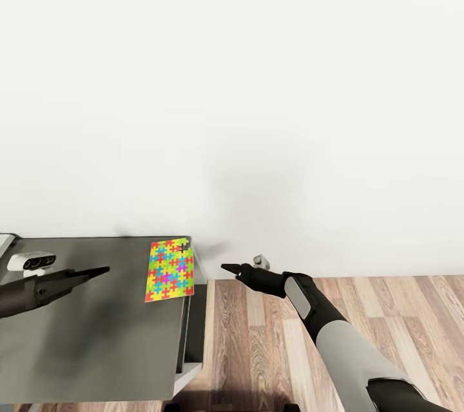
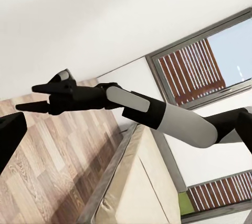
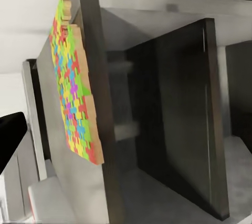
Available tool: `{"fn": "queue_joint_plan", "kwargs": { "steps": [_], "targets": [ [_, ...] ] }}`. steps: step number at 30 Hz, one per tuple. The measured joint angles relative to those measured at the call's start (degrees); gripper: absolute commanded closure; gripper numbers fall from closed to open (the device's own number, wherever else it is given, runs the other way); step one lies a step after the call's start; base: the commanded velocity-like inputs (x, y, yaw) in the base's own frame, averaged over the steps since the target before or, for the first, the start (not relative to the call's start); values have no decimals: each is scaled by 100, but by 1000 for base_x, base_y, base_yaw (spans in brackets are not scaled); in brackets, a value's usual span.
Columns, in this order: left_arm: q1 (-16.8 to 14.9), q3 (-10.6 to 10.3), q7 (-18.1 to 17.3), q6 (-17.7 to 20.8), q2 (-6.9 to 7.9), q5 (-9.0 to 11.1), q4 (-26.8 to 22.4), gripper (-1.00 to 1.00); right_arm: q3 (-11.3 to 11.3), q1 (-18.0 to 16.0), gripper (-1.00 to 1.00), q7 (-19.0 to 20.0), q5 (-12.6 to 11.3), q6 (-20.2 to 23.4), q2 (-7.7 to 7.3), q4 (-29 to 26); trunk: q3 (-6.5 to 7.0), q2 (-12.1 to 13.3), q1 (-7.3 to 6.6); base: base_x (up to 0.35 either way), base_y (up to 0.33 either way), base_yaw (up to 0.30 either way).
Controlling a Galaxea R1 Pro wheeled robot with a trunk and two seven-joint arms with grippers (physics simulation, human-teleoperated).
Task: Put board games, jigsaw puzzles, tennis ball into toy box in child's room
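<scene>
**Both jaws near the dark desk, nothing visibly held**

Jaws of the left gripper [image 1: 96,271]: drawn to a narrow dark point over the dark grey desk section [image 1: 90,341], whether fully closed impossible to tell, nothing seen between them. Jaws of the right gripper [image 1: 230,268]: likewise tapered to a point, gap not readable, nothing seen in them; seen from the left wrist camera as two dark prongs [image 2: 39,98] at the end of a grey-and-white forearm, hanging over the wood-plank floor [image 1: 270,341].

Thin rectangular jigsaw puzzle of yellow, green, red, blue and pink interlocking pieces [image 1: 170,270]: lying flat on the dark grey desk section, at its far right corner, right edge close to the desk rim; in the right wrist view [image 3: 73,87] showing its cardboard-coloured edge.

Left gripper: above the desk, well apart from the puzzle. Right gripper: off the desk, beyond its right edge, near the puzzle but not touching.

Small white device with two dark lenses [image 1: 32,262]: the wrist camera mounted on the left arm, just beyond the left gripper.

Behind the desk: plain white wall [image 1: 258,77].
</scene>
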Motion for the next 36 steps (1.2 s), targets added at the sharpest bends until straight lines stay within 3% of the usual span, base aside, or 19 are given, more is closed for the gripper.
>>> {"fn": "queue_joint_plan", "kwargs": {
  "steps": [11, 31, 36],
  "targets": [
    [2, 0, 1, 0, 0, 0, -1, -100, 8, 0, -100, 282, 2, -5, -4, 1, 0, 0, 0, 0, 117, 0],
    [26, -9, 0, 0, 0, 0, -9, -100, 12, -5, -100, 217, 15, 26, 11, 25, 0, 0, 0, 0, 16, 0],
    [26, -9, 0, 0, 0, 0, -9, -100, 12, -29, -100, 211, 20, 239, 15, 38, 0, 0, 0, 0, 0, 0]
  ]
}}
